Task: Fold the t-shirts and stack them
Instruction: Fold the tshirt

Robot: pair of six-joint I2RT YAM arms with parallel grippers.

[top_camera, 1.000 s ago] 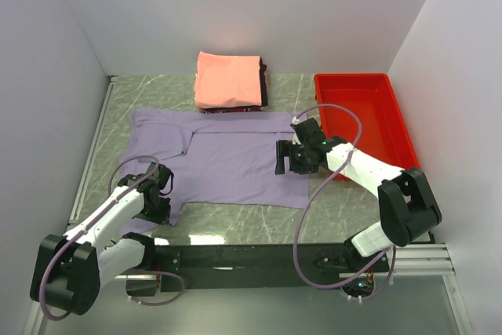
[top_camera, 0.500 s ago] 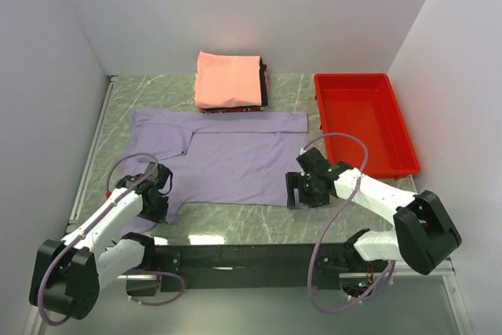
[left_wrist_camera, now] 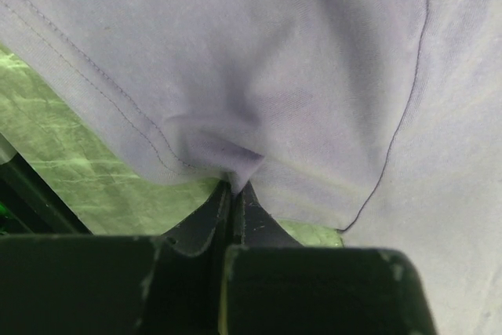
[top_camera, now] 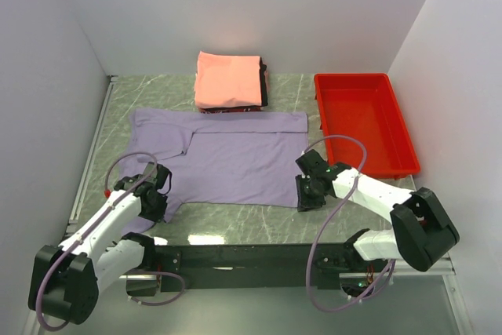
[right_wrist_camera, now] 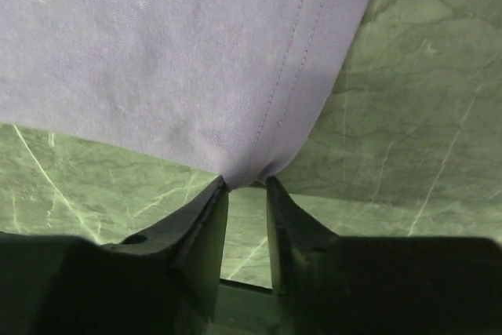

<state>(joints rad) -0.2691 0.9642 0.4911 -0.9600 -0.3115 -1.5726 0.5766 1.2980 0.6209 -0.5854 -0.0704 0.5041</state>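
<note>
A lavender t-shirt (top_camera: 227,158) lies spread flat on the green marbled table, its near hem towards the arms. My left gripper (top_camera: 154,200) is at its near left corner. In the left wrist view the gripper (left_wrist_camera: 234,189) is shut on a pinched fold of the t-shirt (left_wrist_camera: 274,60). My right gripper (top_camera: 306,194) is at the near right corner. In the right wrist view its fingertips (right_wrist_camera: 219,191) are closing around the bunched hem of the t-shirt (right_wrist_camera: 172,52), with a narrow gap behind them. A stack of folded t-shirts (top_camera: 229,80), salmon-pink on top, sits behind it.
A red plastic tray (top_camera: 369,78) stands at the back right, close to the right arm's elbow. White walls close in the table on the left, back and right. A black rail runs along the near edge.
My right gripper has moved from the t-shirt's right edge down to its near right corner and is closing on the hem. The left gripper has kept its hold in place.
</note>
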